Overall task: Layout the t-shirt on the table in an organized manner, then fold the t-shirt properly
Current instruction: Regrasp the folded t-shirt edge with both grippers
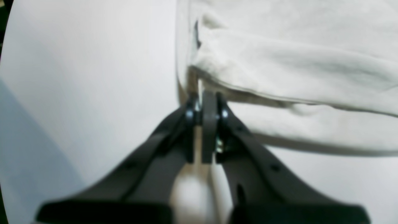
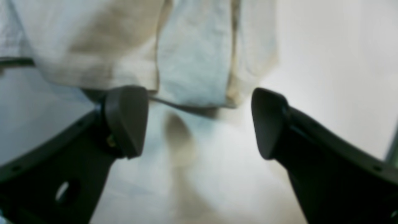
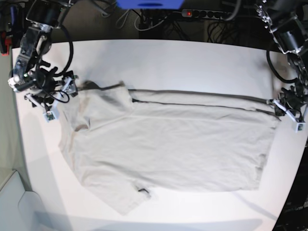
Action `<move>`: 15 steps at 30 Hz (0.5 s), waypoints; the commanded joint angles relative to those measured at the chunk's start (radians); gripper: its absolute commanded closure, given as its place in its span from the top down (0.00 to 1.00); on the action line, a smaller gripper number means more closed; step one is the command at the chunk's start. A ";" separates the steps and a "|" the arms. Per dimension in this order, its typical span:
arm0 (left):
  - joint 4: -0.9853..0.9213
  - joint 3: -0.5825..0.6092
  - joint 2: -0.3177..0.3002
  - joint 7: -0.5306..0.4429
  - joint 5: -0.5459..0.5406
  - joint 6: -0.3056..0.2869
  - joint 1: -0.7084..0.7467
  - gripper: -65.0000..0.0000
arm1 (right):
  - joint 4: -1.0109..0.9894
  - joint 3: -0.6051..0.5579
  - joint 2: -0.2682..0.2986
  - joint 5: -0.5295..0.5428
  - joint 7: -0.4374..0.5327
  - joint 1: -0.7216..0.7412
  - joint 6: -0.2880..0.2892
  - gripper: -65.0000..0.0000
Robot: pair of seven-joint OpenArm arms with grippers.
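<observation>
The light grey-beige t-shirt lies spread across the white table, its upper long edge folded over in a band. My left gripper is at the shirt's upper right corner in the base view. In the left wrist view that gripper is shut on a corner of the t-shirt, with pale cloth showing between the pads. My right gripper stands wide open at the shirt's left end. In the right wrist view its fingers flank the t-shirt's edge, which shows between them.
Past the table's far edge run cables and a power strip, next to a blue object. The table's rounded left edge drops off just behind the right arm. Bare tabletop lies in front of the shirt.
</observation>
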 commanded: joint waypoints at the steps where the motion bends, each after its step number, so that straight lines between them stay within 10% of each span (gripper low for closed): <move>1: 0.014 -0.002 -0.021 -0.016 -0.012 0.000 -0.017 0.00 | 0.003 0.002 0.009 0.008 0.032 0.011 -0.005 0.80; 15: 0.014 0.000 -0.021 -0.016 -0.010 0.000 -0.017 0.00 | -0.023 0.002 0.011 0.010 0.062 0.012 -0.005 0.81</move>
